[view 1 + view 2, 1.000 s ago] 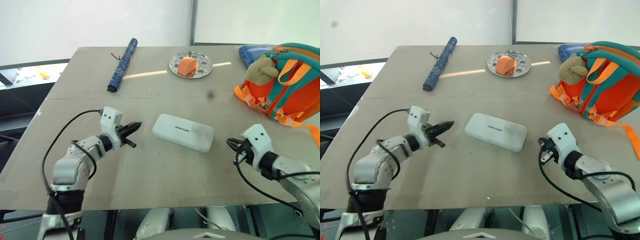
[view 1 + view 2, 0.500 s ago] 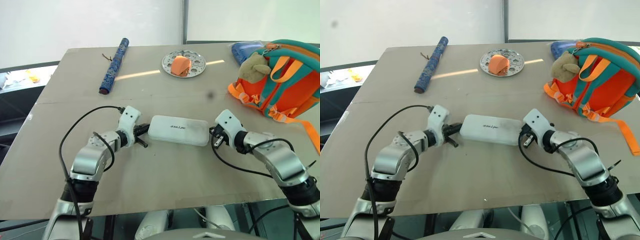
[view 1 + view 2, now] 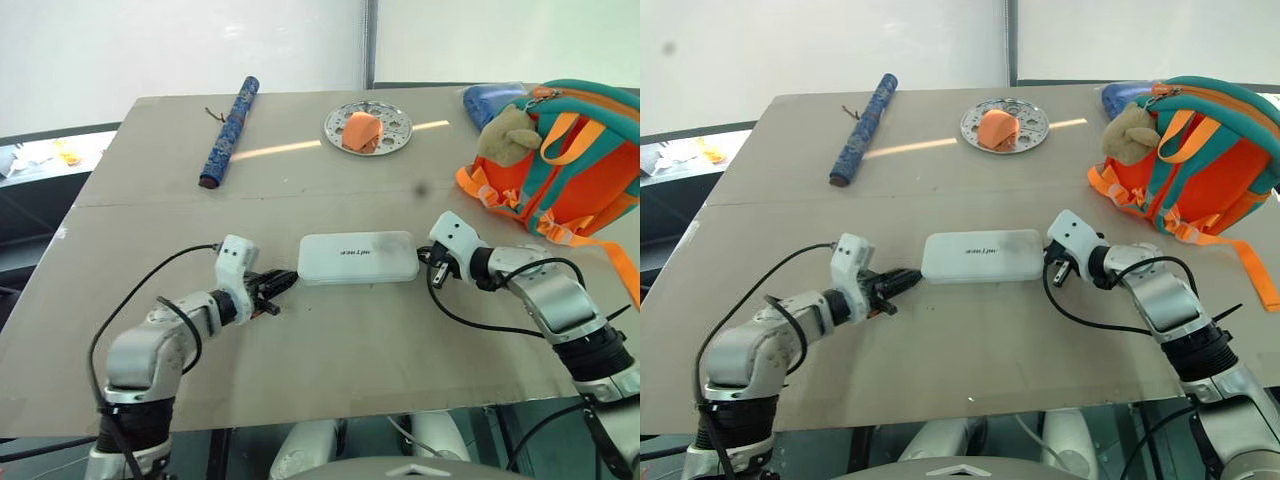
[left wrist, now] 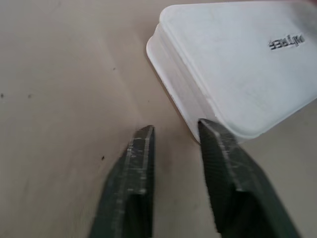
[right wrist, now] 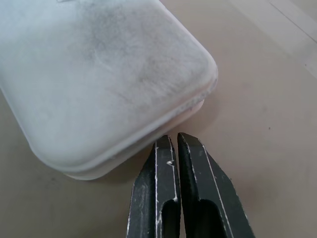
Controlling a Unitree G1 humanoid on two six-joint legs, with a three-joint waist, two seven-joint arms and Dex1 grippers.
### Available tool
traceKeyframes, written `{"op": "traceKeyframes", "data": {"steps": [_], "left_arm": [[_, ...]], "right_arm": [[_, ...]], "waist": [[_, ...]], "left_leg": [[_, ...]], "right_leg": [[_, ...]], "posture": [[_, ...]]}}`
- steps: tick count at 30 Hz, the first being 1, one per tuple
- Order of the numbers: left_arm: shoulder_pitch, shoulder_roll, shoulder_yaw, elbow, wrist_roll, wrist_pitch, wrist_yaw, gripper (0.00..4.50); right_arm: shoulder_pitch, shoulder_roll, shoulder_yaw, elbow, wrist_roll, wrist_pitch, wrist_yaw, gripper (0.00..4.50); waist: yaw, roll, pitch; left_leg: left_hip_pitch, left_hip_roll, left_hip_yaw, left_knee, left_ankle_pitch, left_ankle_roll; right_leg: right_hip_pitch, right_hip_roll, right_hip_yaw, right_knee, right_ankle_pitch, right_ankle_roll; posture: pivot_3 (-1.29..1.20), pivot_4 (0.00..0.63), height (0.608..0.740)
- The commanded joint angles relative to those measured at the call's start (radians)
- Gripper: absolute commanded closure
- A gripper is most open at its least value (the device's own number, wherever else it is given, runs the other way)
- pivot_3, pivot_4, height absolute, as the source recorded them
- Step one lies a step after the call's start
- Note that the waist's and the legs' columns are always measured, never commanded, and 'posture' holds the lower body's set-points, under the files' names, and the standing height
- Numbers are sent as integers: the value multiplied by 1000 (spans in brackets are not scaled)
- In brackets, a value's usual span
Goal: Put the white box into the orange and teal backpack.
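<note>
The box (image 3: 358,258) lies flat at mid-tabletop (image 3: 330,350) between both hands: the left hand (image 4: 174,133), fingers parted, has one fingertip at the box's left end, and the right hand (image 5: 173,139), fingers pressed together and holding nothing, points at its right end. The backpack (image 3: 560,165) sits at the tabletop's far right corner, well apart from the box. A plate (image 3: 367,127) holding an orange item and a blue roll (image 3: 229,130) lie on the far side, with a white wall behind.
</note>
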Motion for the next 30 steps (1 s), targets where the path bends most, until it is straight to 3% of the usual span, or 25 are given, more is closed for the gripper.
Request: {"op": "traceKeyframes", "data": {"steps": [1,4,6,12,19,28,30], "left_arm": [[-23,51,120,88,-91,138,-4,1276],[-98,90,165,164,-206,304,-40,93],[-203,50,217,249,-279,416,-19,93],[-327,-36,69,319,-192,390,56,93],[-364,-100,-3,403,-168,334,15,93],[-335,-136,33,364,-206,370,1,93],[-328,-145,62,356,-219,380,8,599]], "right_arm": [[1,5,-26,-10,-12,-24,6,4500],[5,3,-32,-10,-16,-31,8,4500],[10,3,-38,-6,-16,-35,7,4500],[10,13,-37,1,-29,-59,6,4500],[-8,65,7,-1,-46,-93,28,4500],[-29,183,28,49,-79,-106,10,4500],[-20,182,16,48,-78,-105,13,4500]], "waist": [[-7,0,0],[-14,0,0],[-14,0,0],[-11,-1,0],[-5,0,-1],[0,0,-1],[-3,0,-1]], "left_leg": [[0,0,0,0,0,0],[0,1,0,0,1,-1],[0,1,0,0,1,-1],[0,-1,-1,1,0,-2],[0,-1,-1,1,0,-2],[0,-1,-1,1,0,-2],[0,-1,-1,1,0,-2]], "right_leg": [[0,0,0,1,0,0],[0,1,0,1,0,0],[0,1,0,1,0,0],[0,-1,0,0,0,-1],[0,-1,0,1,0,-1],[0,-1,0,0,0,-1],[0,-1,0,0,0,-1]], "posture": [[0,150,733],[0,150,733],[0,150,733],[0,150,733],[0,150,733],[0,150,733],[0,150,733]]}}
